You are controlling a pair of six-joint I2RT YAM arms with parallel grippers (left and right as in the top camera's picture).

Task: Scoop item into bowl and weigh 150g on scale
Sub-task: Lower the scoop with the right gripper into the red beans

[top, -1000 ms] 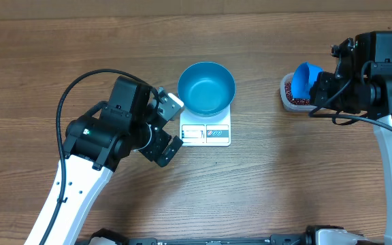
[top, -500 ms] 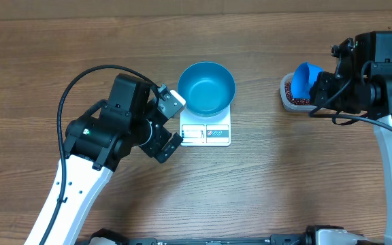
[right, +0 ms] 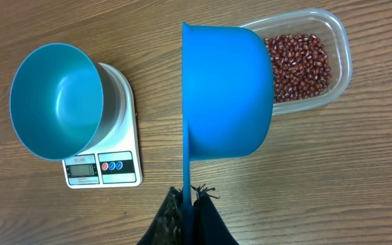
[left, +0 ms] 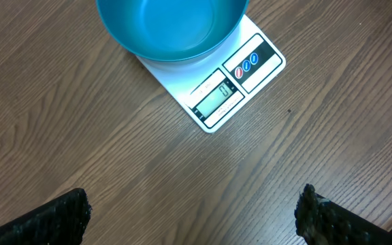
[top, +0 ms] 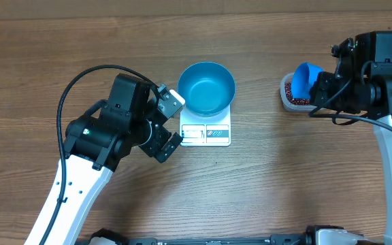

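blue bowl (top: pixel 206 88) sits on the scale (top: pixel 205 133), covering its back part. front strip: lcd window, 1 red + 2 blue ovals, txt too small to read. left gripper (top: pixel 174 123) just left of scale, jaws wide apart, holding nothing. right gripper (right: pixel 189 204), well right of scale, clamped on scoop (right: pixel 226 95) handle. beans (right: pixel 301 58) lie in the clear tub (right: pixel 339 47).

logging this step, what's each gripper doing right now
Left gripper: open, holding nothing.
Right gripper: shut on the handle of the small blue plastic scoop.
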